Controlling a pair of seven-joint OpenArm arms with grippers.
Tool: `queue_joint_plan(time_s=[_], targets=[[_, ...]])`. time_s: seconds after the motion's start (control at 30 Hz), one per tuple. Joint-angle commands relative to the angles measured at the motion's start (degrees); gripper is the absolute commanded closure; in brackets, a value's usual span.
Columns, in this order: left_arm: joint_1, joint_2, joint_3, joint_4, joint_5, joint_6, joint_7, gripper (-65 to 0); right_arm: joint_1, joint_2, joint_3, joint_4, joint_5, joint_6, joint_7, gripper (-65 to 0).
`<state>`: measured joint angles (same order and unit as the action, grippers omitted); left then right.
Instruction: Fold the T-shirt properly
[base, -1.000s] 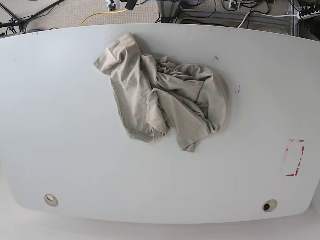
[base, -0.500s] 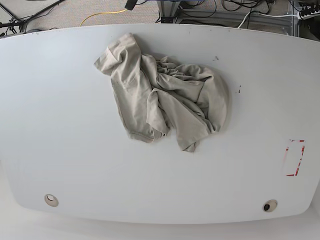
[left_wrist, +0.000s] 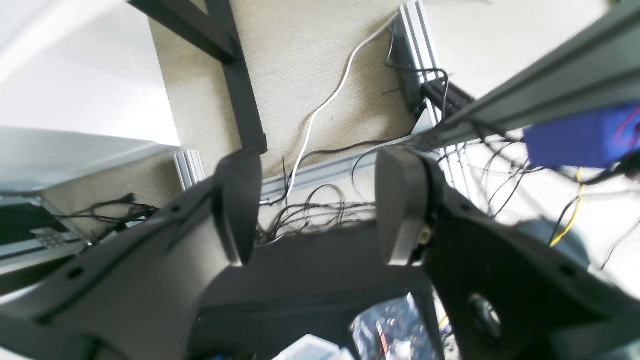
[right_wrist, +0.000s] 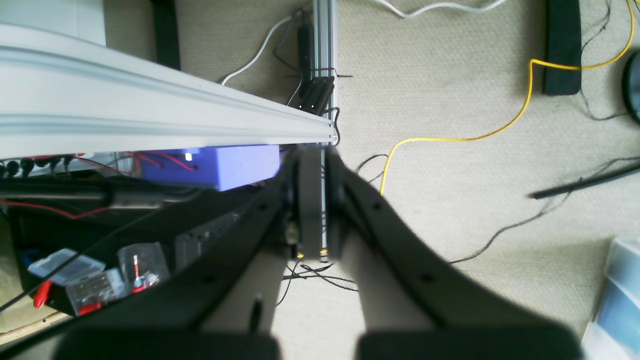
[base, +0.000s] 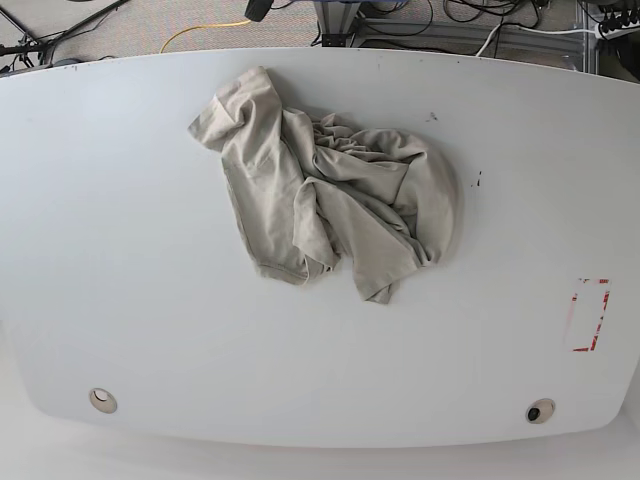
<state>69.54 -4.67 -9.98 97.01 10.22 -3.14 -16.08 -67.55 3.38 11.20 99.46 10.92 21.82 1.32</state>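
White table (base: 120, 250) carries crumpled T-shirt (base: 325, 190) and red-outlined rectangle (base: 588, 315).

The beige T-shirt (base: 325, 190) lies crumpled and unfolded on the white worktop (base: 120, 250), bunched into deep wrinkles at its middle with one part stretching toward the far left edge, untouched by either hand, neither of which shows beside it in the base view.

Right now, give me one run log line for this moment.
T-shirt: crumpled heap on table, unfolded | left hand: open, empty, off table | right hand: shut, empty, off table
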Motion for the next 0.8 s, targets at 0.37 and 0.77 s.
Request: queue_joint_plan(time_s=[0.37,0.77], targets=[[5.5,-6.1,-7.3,14.4,-22.2,0.3,-1.1,-33.2,-3.4,0.3,0.3,16.9,0.6,0.3,-0.7,-0.6],[-1.6,-5.0,-5.5,14.5,-22.9,0.5,-1.0,-44.6,10.4,1.1,2.7,16.8,-0.8,0.6,-1.7,-1.4]])
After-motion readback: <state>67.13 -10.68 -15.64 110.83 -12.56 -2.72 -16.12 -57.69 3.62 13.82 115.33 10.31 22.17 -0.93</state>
